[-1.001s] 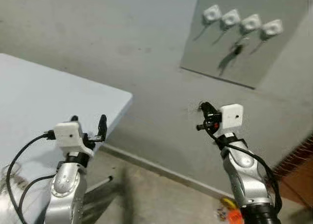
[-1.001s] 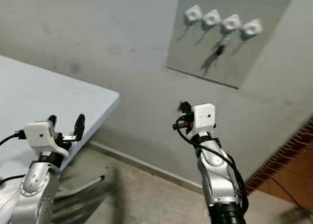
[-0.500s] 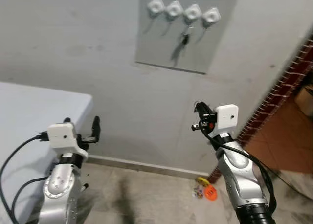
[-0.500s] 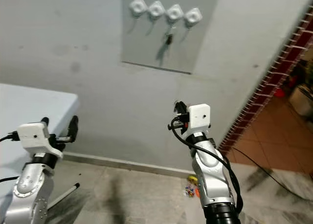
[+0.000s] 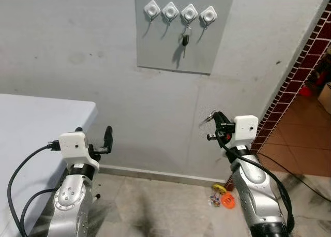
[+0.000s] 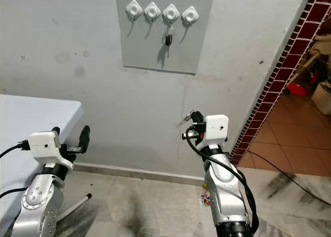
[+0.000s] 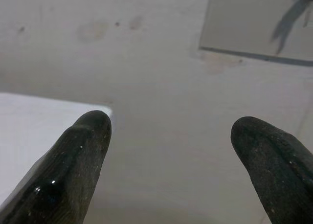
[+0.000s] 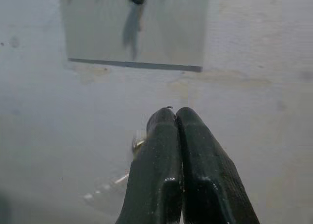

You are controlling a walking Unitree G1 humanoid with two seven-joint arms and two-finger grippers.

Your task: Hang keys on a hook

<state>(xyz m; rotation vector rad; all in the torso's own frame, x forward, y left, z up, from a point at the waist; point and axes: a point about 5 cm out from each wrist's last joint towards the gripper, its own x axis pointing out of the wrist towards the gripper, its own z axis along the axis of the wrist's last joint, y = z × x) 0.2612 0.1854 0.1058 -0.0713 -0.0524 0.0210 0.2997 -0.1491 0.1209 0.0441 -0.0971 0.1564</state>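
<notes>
The keys [image 5: 207,118] stuck out as a thin metal ring from the tip of the right gripper [image 5: 218,119], whose two black fingers were pressed together on them; in the right wrist view a glint of metal [image 8: 138,145] showed beside the closed fingertips. That gripper was held up on the right, well below and short of the grey panel [image 5: 155,45] on the far wall, where four white hooks [image 5: 179,12] sat in a row, the third from the left already carrying a dark key [image 5: 184,40]. The step in hand appeared to be the carry toward the hooks. The next move would likely call for raising the ring to a free hook and slipping it over. The left gripper [image 5: 103,138] hung idle on the left with fingers spread apart, near the corner of a white table [image 5: 31,118].
</notes>
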